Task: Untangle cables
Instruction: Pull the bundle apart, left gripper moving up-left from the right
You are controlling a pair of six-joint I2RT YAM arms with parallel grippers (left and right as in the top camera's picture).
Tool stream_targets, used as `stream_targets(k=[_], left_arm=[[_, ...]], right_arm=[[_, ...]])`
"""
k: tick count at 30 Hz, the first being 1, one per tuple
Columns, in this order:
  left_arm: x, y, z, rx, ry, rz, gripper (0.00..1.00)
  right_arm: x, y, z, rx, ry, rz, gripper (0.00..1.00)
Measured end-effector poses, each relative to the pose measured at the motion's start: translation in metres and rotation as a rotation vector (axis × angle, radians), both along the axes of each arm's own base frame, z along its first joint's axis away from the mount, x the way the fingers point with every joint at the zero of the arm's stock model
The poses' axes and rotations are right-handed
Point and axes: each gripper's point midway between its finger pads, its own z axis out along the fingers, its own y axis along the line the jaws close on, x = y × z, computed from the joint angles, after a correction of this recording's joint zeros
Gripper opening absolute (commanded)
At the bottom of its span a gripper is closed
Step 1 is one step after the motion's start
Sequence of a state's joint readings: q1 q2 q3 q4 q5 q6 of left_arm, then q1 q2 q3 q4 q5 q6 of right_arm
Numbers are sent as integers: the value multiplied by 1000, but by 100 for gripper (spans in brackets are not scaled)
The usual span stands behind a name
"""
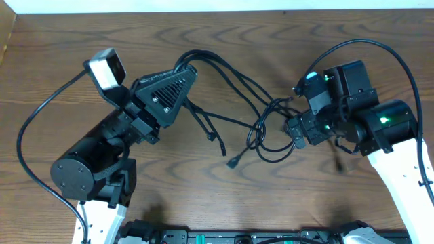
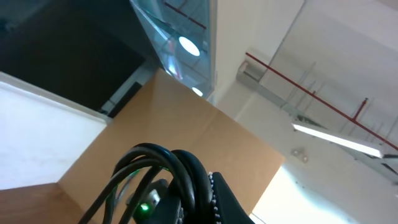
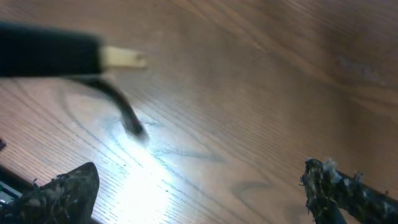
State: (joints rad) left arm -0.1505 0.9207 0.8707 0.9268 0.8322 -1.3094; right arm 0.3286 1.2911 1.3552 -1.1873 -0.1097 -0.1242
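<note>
The cables (image 1: 230, 102) are thin black cords fanning across the wooden table from my left gripper (image 1: 187, 69) to a looped tangle (image 1: 271, 132). Loose plug ends lie at the front (image 1: 234, 161). My left gripper is shut on a bundle of the cords and lifted, its camera facing the ceiling. In the left wrist view the cords (image 2: 168, 168) arch over the left gripper (image 2: 202, 196). My right gripper (image 1: 293, 133) stands open at the tangle's right edge. In the right wrist view the right gripper (image 3: 202, 190) has only bare table between its fingertips, and a plug (image 3: 118, 58) hangs at the upper left.
The thicker black arm cables (image 1: 380, 51) loop behind the right arm and to the left of the left arm (image 1: 30, 135). A dark rail (image 1: 237, 237) runs along the table's front edge. Cardboard (image 2: 186, 118) shows in the left wrist view.
</note>
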Motion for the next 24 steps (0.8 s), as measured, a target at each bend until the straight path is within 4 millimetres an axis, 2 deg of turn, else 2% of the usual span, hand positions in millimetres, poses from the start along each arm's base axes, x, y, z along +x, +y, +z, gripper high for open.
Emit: stream_targets(k=[8, 17, 24], left_arm=[[12, 12, -4, 4, 29, 54, 8], [29, 38, -7, 0, 57, 146, 8], [39, 61, -11, 14, 65, 223, 8]], right_arm=[[-1, -6, -2, -32, 6, -16, 99], [0, -37, -6, -151, 8, -180, 99], [1, -42, -5, -169, 0, -214, 99]])
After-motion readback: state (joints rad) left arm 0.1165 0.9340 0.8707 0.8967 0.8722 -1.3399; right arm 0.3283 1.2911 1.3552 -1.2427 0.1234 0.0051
